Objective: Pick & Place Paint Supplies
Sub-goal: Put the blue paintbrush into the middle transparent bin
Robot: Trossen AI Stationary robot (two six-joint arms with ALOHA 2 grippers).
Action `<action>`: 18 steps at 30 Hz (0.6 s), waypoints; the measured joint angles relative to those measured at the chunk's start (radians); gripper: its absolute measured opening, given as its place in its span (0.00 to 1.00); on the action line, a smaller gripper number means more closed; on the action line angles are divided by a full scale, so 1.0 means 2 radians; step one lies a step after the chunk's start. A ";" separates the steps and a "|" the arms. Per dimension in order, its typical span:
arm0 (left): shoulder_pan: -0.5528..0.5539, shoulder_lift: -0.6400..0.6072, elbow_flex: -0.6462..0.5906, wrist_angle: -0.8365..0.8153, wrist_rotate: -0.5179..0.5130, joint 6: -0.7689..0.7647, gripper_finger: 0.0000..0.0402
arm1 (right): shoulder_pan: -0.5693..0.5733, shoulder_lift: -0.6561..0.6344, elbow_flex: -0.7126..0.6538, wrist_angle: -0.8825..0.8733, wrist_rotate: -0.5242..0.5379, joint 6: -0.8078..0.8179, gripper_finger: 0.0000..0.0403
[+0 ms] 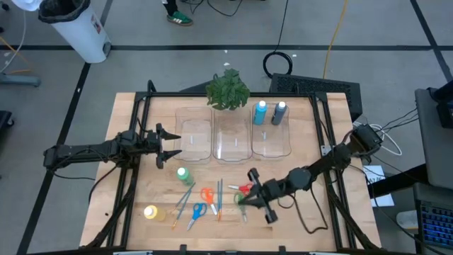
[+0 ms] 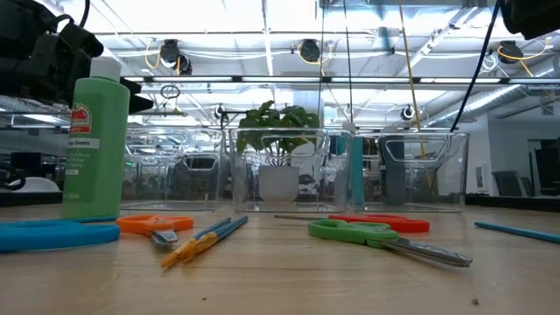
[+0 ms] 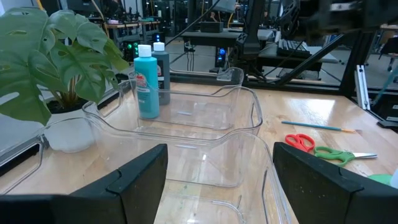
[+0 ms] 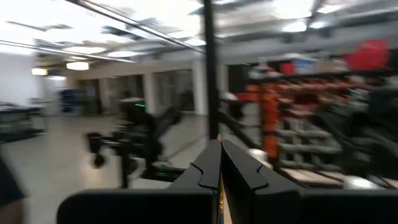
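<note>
A light blue bottle (image 1: 261,112) and a dark blue bottle (image 1: 280,113) stand upright in the right clear bin (image 1: 272,142). They also show in the left wrist view as the light blue bottle (image 3: 147,81) and the dark bottle (image 3: 161,68). On the table stand a green bottle (image 1: 183,174) and a yellow bottle (image 1: 151,212), and lie orange scissors (image 1: 207,195), blue scissors (image 1: 198,210), red scissors (image 1: 245,188), green scissors (image 2: 367,234) and several brushes (image 1: 182,200). My left gripper (image 1: 173,146) is open beside the left bin (image 1: 195,138). My right gripper (image 1: 244,193) is shut, above the red and green scissors.
The middle bin (image 1: 232,138) stands between the other two. A leafy plant (image 1: 228,90) sits behind the bins at the table's far edge. One more brush (image 2: 516,230) lies off to the right. Bare wood shows near the right edge of the table.
</note>
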 joint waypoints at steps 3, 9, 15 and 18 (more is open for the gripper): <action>0.000 0.000 0.000 0.000 0.000 0.000 0.73 | -0.006 0.000 0.000 -0.011 0.045 0.011 0.00; 0.000 0.000 0.000 0.000 0.000 0.000 0.73 | -0.011 0.000 0.000 -0.047 0.092 0.027 0.00; 0.000 0.000 0.000 0.000 0.000 0.000 0.73 | -0.011 0.000 0.000 -0.059 0.119 0.030 0.00; 0.000 0.000 0.000 0.000 0.000 0.000 0.73 | -0.015 0.000 0.000 -0.052 0.126 0.032 0.00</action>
